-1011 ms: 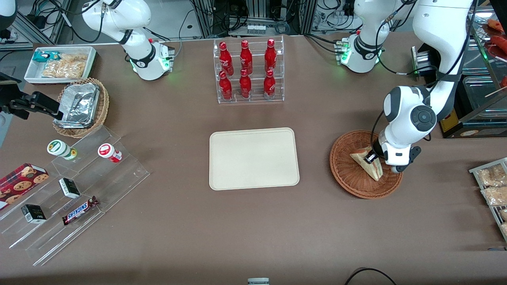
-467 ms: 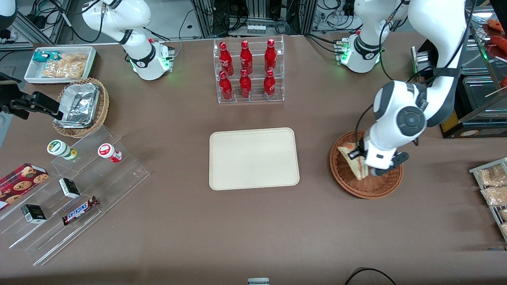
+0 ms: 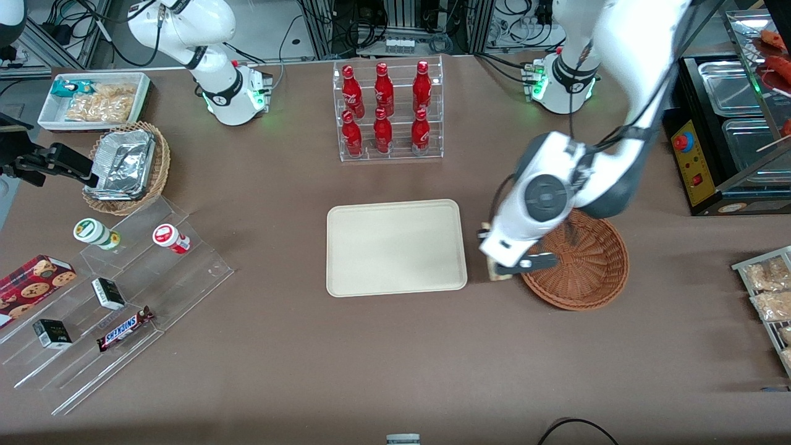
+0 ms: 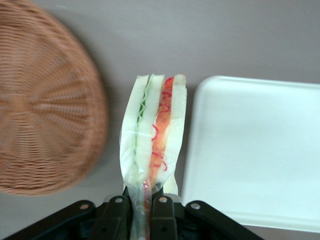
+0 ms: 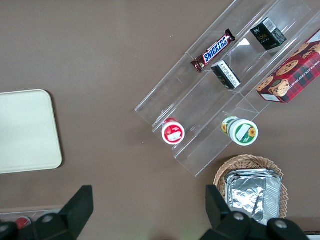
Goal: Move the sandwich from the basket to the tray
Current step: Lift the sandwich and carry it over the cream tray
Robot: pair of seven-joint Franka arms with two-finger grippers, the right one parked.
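My gripper [image 3: 494,262] hangs over the strip of brown table between the basket [image 3: 575,300] and the tray [image 3: 395,247], shut on the sandwich [image 3: 498,275]. From the front, the arm's hand hides most of the sandwich. The wrist view shows its cut edge [image 4: 155,135] with green, white and red-orange layers inside clear wrap, pinched at the gripper [image 4: 145,210]. The reddish-brown wicker basket [image 4: 40,105] has nothing in it. The cream tray [image 4: 255,150] is bare, its rim close beside the sandwich.
A clear rack of red bottles [image 3: 388,111] stands farther from the front camera than the tray. Toward the parked arm's end are stepped acrylic shelves with snacks [image 3: 117,290], a foil-container basket [image 3: 126,165] and a white bin [image 3: 93,99]. Packets [image 3: 769,296] and a control box [image 3: 695,167] sit toward the working arm's end.
The gripper has lifted the sandwich out of the basket and carried it sideways toward the tray. The basket now holds nothing.
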